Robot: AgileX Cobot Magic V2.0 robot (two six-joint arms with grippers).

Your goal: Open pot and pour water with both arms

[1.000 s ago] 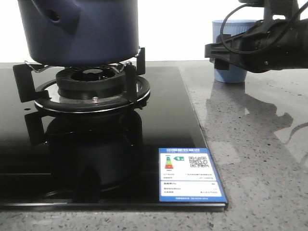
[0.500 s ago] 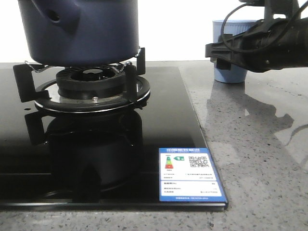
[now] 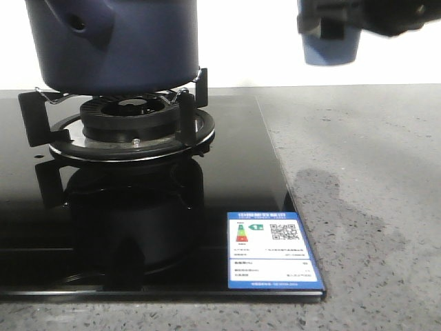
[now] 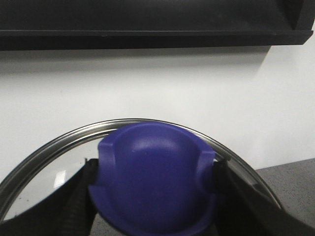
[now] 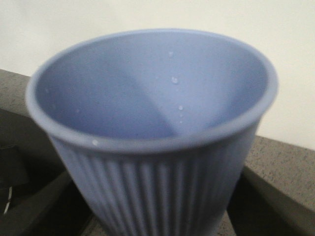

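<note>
Pot sits unmoved while the right gripper, clamping the cup, has risen; left gripper grips the lid knob.

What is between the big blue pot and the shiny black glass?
In the front view, the pot sits on black supports above a round burner.

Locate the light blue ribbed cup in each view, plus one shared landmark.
Front view: cup at top right, lifted off the counter, in the right end effector.
Left wrist view: not in it.
Right wrist view: cup fills the picture.
Shared landmark: grey speckled counter, also visible past the cup.
</note>
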